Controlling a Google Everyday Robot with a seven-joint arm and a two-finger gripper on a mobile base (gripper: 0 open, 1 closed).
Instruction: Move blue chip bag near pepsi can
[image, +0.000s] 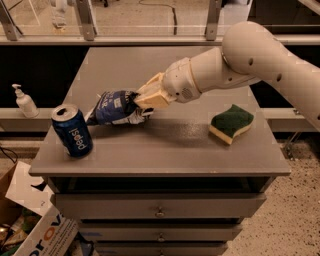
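The blue chip bag (115, 107) is crumpled dark-blue foil with white print, held at its right end by my gripper (145, 102), which is shut on it. The bag hangs low over the grey cabinet top (165, 150), its left tip close to the pepsi can. The pepsi can (72, 131) stands upright near the front left corner, dark blue with white lettering and a silver top. My white arm reaches in from the upper right.
A green-and-yellow sponge (230, 123) lies on the right side of the top. A white pump bottle (24, 101) stands on a ledge to the left. Cardboard boxes (35, 225) sit on the floor at lower left. Drawers run below the top.
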